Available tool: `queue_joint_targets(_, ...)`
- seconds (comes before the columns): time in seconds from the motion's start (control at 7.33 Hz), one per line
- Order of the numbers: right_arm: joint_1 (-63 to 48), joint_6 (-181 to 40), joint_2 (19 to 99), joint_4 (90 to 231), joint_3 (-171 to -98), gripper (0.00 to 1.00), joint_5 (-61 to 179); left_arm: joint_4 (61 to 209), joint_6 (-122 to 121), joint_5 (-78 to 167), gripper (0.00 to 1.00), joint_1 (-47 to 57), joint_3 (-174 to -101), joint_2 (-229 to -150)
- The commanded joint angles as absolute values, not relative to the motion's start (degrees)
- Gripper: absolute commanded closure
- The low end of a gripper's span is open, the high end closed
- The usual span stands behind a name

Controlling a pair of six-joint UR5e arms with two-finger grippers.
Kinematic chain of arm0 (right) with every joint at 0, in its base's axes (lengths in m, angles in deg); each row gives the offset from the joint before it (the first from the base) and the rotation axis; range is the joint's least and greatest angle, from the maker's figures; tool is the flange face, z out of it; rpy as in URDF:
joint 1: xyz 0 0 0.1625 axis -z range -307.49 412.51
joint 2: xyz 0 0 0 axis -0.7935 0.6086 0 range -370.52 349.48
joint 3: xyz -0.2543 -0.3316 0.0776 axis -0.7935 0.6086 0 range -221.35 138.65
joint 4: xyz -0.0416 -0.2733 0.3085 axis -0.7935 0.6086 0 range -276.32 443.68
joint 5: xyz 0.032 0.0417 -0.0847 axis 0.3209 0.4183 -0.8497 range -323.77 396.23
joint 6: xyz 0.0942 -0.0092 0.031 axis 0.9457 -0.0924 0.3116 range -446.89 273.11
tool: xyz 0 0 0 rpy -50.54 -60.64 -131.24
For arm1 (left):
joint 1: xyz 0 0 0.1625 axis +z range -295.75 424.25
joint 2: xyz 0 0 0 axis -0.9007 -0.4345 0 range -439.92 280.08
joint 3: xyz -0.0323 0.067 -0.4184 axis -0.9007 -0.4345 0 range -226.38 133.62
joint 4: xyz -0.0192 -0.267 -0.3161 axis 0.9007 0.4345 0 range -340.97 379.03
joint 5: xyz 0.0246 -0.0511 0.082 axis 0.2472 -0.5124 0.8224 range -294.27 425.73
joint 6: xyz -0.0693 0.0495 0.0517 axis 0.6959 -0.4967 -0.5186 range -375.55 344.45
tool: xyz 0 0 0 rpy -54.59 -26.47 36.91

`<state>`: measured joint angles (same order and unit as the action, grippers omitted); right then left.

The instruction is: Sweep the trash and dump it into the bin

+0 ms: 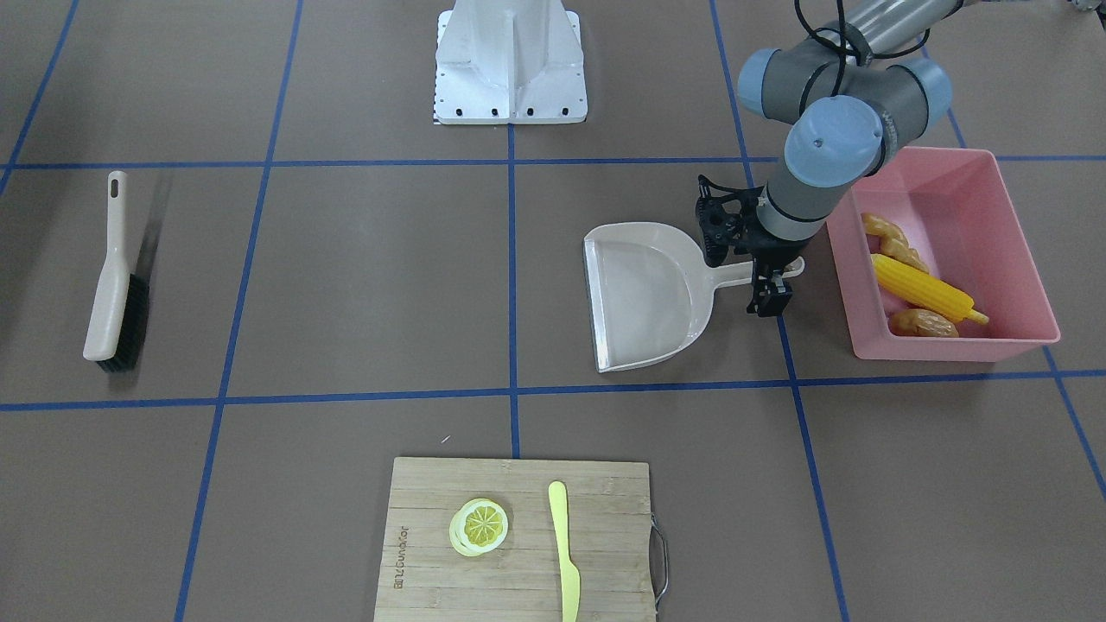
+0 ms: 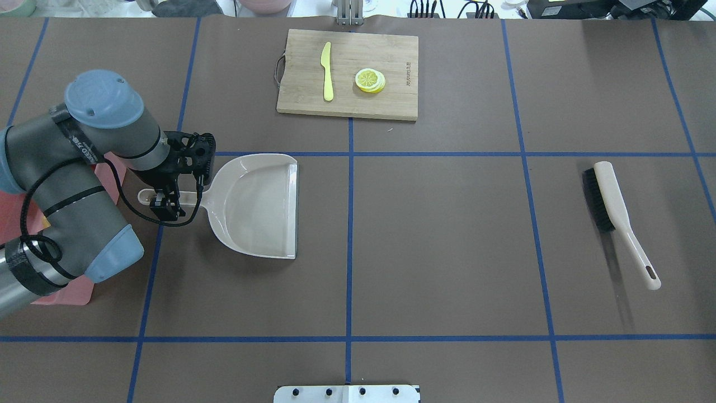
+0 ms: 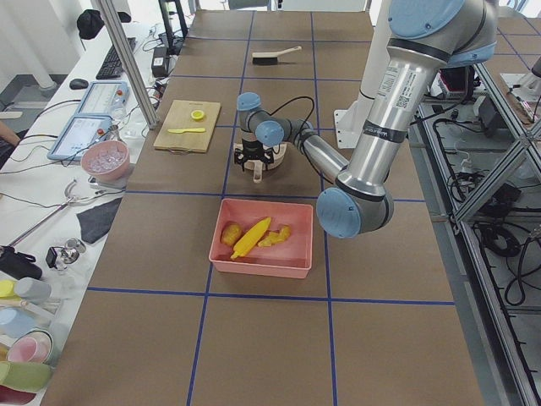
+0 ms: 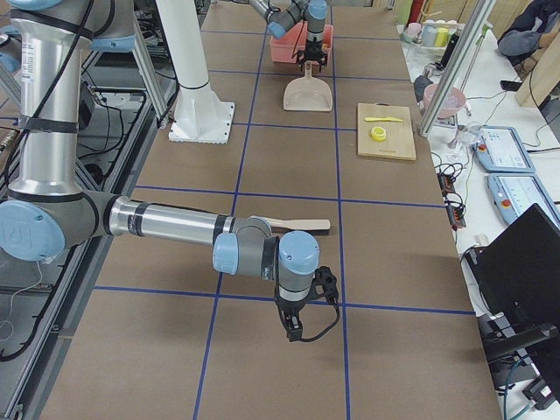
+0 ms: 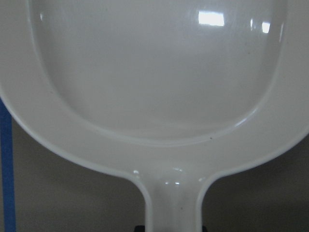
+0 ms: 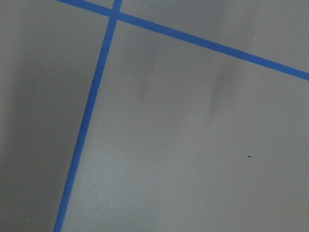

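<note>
The pink bin (image 1: 1020,233) stands on the table and holds the yellow corn cob (image 1: 924,294), the tan ginger root (image 1: 894,242) and the brown-yellow potato (image 1: 924,324). The empty beige dustpan (image 1: 648,294) lies flat beside the bin. My left gripper (image 1: 769,294) is open above the dustpan's handle (image 5: 174,208). In the overhead view the left arm hides most of the bin (image 2: 61,294). My right gripper (image 4: 296,331) hangs low over bare table, far from the bin, and it is open.
A beige brush with black bristles (image 1: 117,285) lies far from the dustpan, on the robot's right side. A wooden cutting board (image 1: 432,553) at the far edge carries a lemon slice (image 1: 479,527) and a pale yellow knife (image 1: 566,553). The robot's base plate (image 1: 510,86) is at the near edge.
</note>
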<state>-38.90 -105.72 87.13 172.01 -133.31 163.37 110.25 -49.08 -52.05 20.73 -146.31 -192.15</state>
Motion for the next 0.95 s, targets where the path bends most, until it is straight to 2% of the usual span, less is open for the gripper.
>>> queue_joint_targets(0.0, -38.9, -105.7, 87.13, 172.01, -132.84, 0.0, 163.32, 107.38, -49.47, -52.39, 0.02, 18.12, -148.58, -192.16)
queue_joint_targets(0.27, -38.9, -105.7, 87.13, 172.01, -132.58, 0.0, 163.32, 101.4, -49.38, -52.39, 0.02, 14.0, -153.41, -192.25)
queue_joint_targets(0.82, -38.9, -105.7, 87.13, 171.92, -132.4, 0.0, 163.32, 96.37, -41.62, -60.65, 0.02, -2.78, -153.52, -192.16)
